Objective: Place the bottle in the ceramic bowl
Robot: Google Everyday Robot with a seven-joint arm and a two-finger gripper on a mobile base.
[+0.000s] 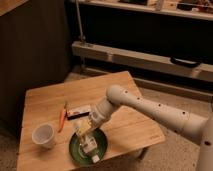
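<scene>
At lower centre of frame, gripper (86, 131) hangs over the ceramic bowl (75, 148), bottle (90, 146) inside; jaw state: can't tell. Placing step; next: lift.

Gripper (84, 131): low over the green bowl, its tip lost in a pale blur with the bottle.
Bottle (89, 144): soft blur inside the bowl; cap and label run together.
Bowl (75, 150): middle covered by bottle and gripper.
Arm (160, 116): cut off at the right edge.
Table (45, 102): front left corner cut off at the bottom edge.
</scene>
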